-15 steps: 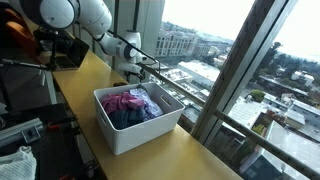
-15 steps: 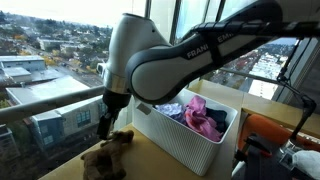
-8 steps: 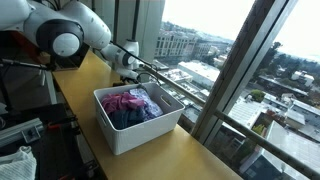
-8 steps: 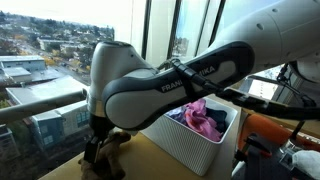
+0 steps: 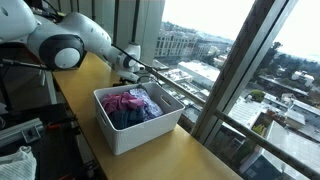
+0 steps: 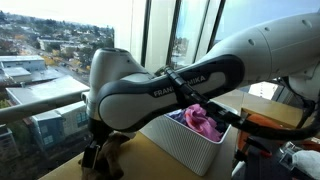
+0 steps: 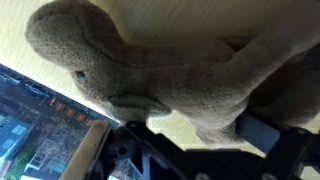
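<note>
On the long wooden desk (image 5: 195, 152) that runs along the window wall: the Franka arm (image 6: 150, 90) is bent low over the end of the desk past the bin. The white plastic bin (image 5: 125, 135) sits mid-desk, upright, with pink and blue clothes (image 5: 128, 103) piled inside. A brown plush toy (image 6: 117, 139) lies flat on the desk just beside the bin's end wall, on the window side, outside the bin. In the wrist view the plush toy (image 7: 160, 70) fills most of the frame. Its long axis runs roughly left to right, with the rounded end at upper left and the bulk toward the right. The rounded end is the head. The tool (image 6: 97, 150) is down on the plush and touching it. One dark finger (image 7: 262, 130) shows against the underside of the fur. The jaws are apart; can't tell whether they are closing.
</note>
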Available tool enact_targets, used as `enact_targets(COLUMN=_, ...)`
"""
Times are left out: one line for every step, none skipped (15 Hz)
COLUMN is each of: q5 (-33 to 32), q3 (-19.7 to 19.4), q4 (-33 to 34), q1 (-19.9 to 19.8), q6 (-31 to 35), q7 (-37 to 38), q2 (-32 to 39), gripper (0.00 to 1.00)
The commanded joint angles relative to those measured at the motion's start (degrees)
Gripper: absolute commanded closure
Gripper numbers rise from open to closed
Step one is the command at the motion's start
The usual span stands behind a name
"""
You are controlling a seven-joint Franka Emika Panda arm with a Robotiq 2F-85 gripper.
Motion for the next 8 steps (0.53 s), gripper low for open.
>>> enact_targets(q5=2.66, q3=-0.81, q4=6.01, q1=1.02, q6=-3.14, q7=-1.77, q2=3.72, gripper=0.47)
enact_targets(q5=2.85, q3=-0.87, q4=6.64, q1=1.10, q6=-3.34, q7=-1.78, q2=4.09, gripper=0.54)
enact_targets(q5=3.07, q3=-0.91, q4=7.14, q1=1.17, q6=-3.61, q7=-1.74, q2=4.34, gripper=0.62)
enact_targets(q5=1.67, q3=0.46, q4=6.29, q1=0.43, q6=-3.45, q7=-1.19, q2=3.94, gripper=0.69)
enact_targets(q5=1.68, q3=0.46, q4=6.52, q1=0.47, q6=-3.49, q7=-1.12, q2=4.02, gripper=0.77)
enact_targets(q5=1.66, q3=0.46, q4=6.51, q1=0.51, q6=-3.41, q7=-1.02, q2=3.97, gripper=0.84)
enact_targets(q5=1.59, q3=0.38, q4=6.28, q1=0.60, q6=-3.32, q7=-0.70, q2=3.62, gripper=0.92)
enact_targets(q5=1.56, q3=0.32, q4=6.06, q1=0.69, q6=-3.25, q7=-0.41, q2=3.28, gripper=0.98)
